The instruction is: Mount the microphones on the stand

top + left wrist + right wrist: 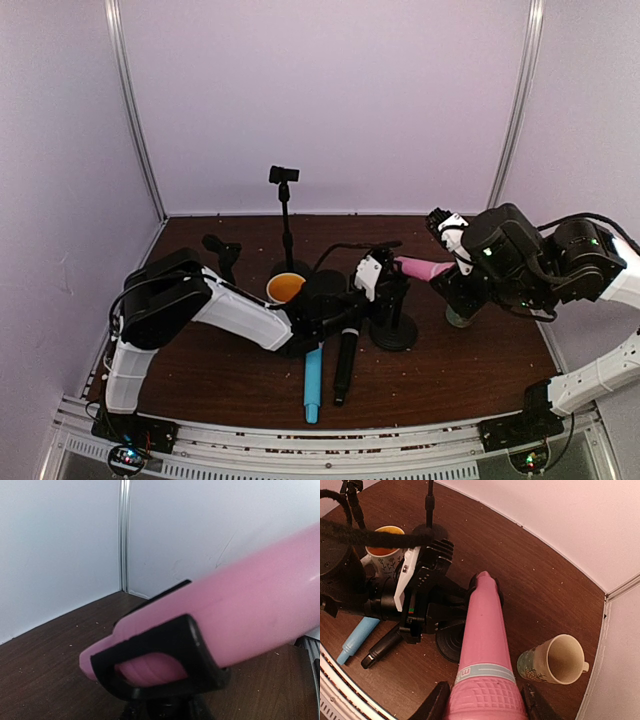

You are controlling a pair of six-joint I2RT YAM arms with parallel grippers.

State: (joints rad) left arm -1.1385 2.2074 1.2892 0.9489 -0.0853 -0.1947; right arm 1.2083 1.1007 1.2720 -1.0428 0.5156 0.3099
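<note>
Careful: right end effector (pixel 487 707) is clenched on the head of the slim pink plastic microphone (pixel 485 630), tail resting in the black plastic stand clip (pixel 205 655), left end effector (pixel 378 283) beside it, grip unreadable; an off-axis push could spring the clip.

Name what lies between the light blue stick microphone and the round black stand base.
The slim black microphone lies between the light blue microphone and the round black base; the top view shows it.
</note>
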